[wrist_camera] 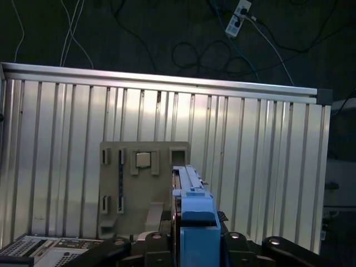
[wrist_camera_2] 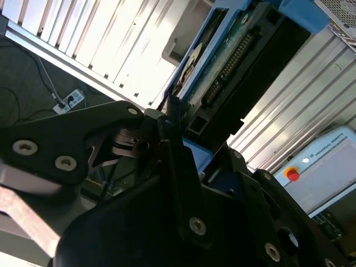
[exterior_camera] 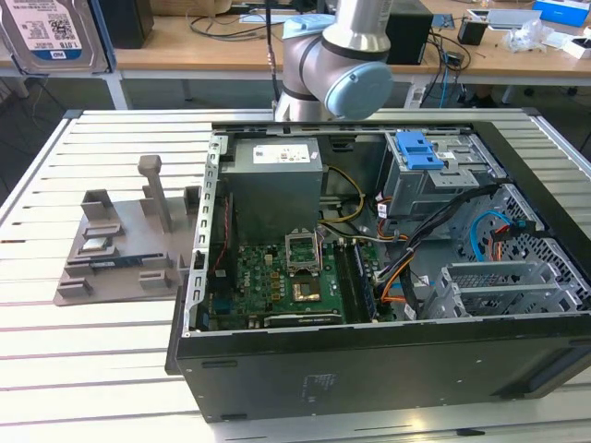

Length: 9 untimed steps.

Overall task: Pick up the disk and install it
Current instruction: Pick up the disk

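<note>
Disk (exterior_camera: 54,32) held aloft in the gripper (wrist_camera: 192,242).
We see the disk high at the exterior view's left, above the slatted table (exterior_camera: 83,369) and well apart from the open computer case (exterior_camera: 369,369), behind which the robot arm (exterior_camera: 337,55) stands. In the first wrist view the 2 jaws are closed on the disk's blue-railed end, gripping it edge-on, with the grey stand (wrist_camera: 139,183) lying on the table below. The second wrist view shows the disk's circuit-board face reaching away from the dark fingers (wrist_camera_2: 183,183).
</note>
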Motion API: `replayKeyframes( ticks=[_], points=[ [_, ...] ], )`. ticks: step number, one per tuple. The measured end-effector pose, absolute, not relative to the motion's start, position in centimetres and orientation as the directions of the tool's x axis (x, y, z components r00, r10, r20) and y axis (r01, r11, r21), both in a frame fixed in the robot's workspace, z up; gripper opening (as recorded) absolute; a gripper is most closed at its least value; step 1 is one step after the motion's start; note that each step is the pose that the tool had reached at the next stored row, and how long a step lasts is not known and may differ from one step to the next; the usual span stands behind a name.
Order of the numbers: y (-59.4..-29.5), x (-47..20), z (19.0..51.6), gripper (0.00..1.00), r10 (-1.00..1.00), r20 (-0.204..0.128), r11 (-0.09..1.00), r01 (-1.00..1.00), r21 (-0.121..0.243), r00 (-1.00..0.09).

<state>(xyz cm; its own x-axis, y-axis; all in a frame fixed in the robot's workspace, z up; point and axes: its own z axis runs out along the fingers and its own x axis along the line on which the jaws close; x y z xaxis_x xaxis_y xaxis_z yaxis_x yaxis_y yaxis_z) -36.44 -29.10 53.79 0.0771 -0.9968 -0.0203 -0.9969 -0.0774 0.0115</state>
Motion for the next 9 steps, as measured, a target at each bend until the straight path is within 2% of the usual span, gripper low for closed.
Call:
replayKeyframes(
  ticks=[9],
  points=[
    [-29.5, -32.4, 53.7, 0.37, -0.997, -0.022, -0.078, -0.997, 0.022, 0.077]
  ],
)
